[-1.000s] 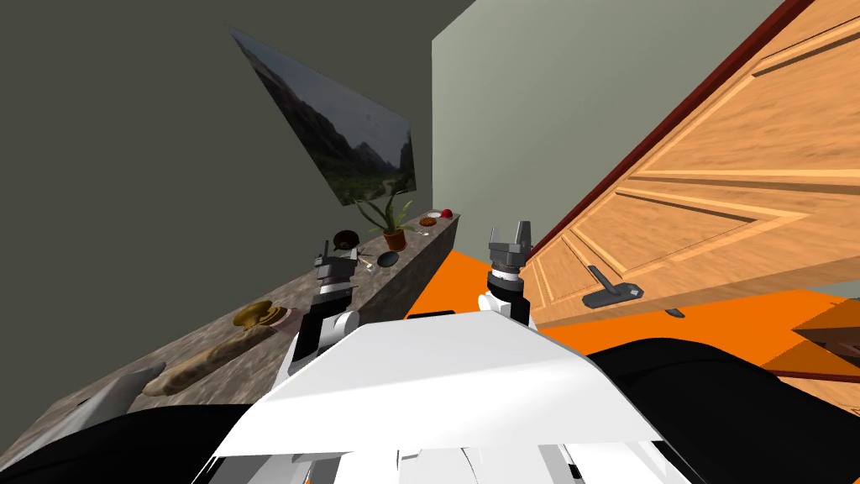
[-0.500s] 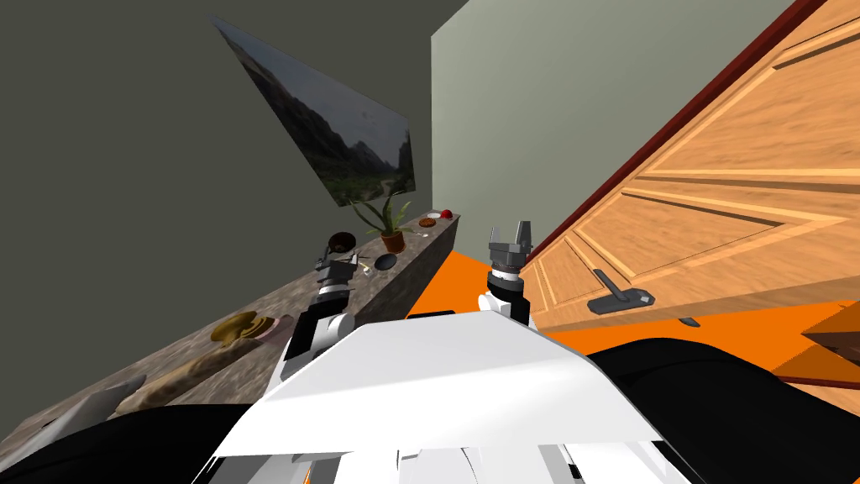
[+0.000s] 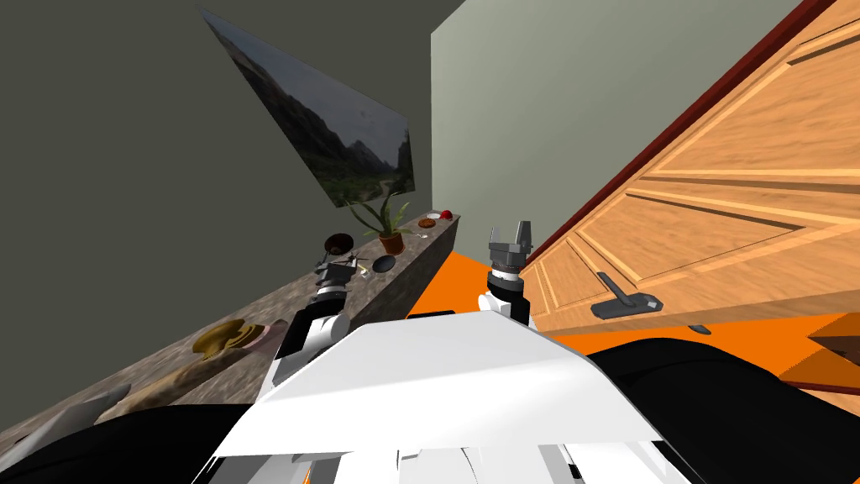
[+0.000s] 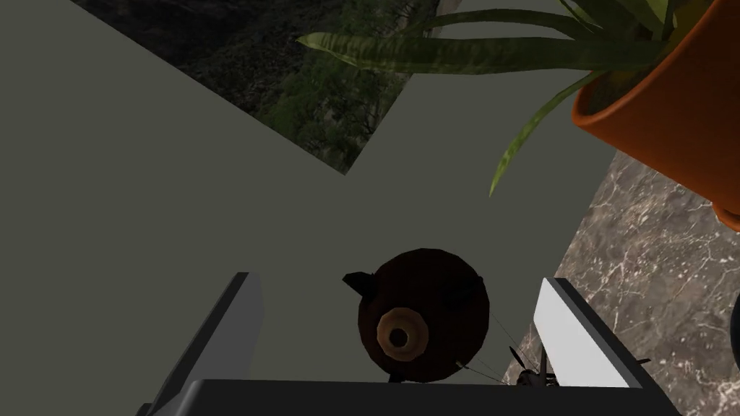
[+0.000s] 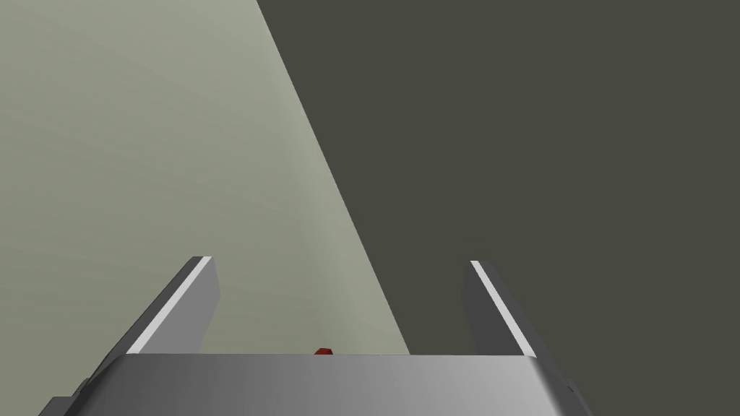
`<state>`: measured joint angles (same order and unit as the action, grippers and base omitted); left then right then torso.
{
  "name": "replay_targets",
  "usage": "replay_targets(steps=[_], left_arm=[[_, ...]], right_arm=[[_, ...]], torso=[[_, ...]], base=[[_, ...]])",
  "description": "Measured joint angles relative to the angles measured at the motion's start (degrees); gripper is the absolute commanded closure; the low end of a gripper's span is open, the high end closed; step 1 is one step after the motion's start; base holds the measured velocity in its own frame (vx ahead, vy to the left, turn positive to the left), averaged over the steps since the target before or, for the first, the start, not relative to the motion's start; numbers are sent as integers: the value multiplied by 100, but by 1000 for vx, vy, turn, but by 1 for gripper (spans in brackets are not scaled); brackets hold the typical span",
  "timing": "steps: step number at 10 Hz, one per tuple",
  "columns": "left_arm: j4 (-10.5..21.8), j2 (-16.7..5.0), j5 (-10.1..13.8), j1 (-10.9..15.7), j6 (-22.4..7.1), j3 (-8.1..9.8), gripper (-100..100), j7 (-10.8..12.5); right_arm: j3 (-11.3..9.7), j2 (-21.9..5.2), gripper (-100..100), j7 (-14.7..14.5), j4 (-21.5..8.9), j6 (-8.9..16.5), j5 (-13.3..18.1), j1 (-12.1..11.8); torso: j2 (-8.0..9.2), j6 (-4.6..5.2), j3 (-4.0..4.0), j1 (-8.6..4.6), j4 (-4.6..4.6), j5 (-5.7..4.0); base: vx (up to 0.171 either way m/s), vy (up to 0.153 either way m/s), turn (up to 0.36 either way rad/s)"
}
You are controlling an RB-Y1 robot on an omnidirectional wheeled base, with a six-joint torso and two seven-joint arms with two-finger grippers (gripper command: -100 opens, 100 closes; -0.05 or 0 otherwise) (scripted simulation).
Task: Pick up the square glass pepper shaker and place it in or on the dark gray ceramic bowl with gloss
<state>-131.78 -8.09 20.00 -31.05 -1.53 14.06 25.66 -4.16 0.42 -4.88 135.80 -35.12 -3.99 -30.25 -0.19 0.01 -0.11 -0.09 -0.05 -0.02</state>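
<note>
left pincer wide above the tabletop near the plant; a round brown pot shows between its fingers. shaker and dark bowl lie just beside the plant. right pincer wide.

Readable text, labels, brands, numbers, signs: none legible on any item in view.
</note>
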Motion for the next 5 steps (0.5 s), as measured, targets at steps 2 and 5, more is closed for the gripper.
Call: replay_targets(steps=[2, 5], left_arm=[[37, -15, 147, -63, -245, 93, -100, 177], [86, 39, 350, -94, -657, 234, -100, 429]], right_arm=[[0, 0, 0, 0, 0, 0, 0, 0], [0, 0, 0, 0, 0, 0, 0, 0]], torso=[[5, -1, 3, 5, 1, 1], [8, -1, 5, 7, 2, 1]], base=[[30, -9, 5], [29, -8, 6]])
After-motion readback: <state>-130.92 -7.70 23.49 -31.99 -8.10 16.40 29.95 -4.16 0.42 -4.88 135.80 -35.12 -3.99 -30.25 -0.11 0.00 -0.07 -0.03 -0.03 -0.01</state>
